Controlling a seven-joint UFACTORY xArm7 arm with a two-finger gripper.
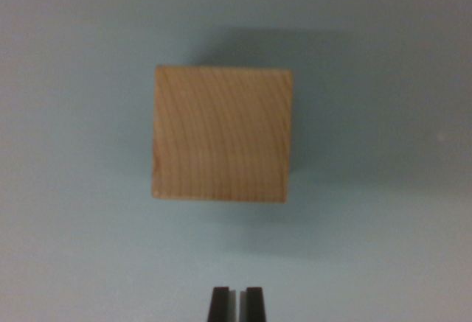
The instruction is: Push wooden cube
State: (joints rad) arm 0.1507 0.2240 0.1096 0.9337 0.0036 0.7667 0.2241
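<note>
A light wooden cube [221, 134] with curved grain lines sits on a pale blue-grey surface, filling the middle of the wrist view. It is seen from straight above, slightly blurred. My gripper [236, 301] shows only as two black fingertips at the bottom edge, close together with a thin gap, holding nothing. The tips are below the cube in the picture, apart from its near edge by a clear stretch of surface.
The pale blue-grey surface [383, 248] spreads out on every side of the cube. A soft shadow [317, 79] falls past the cube's upper right.
</note>
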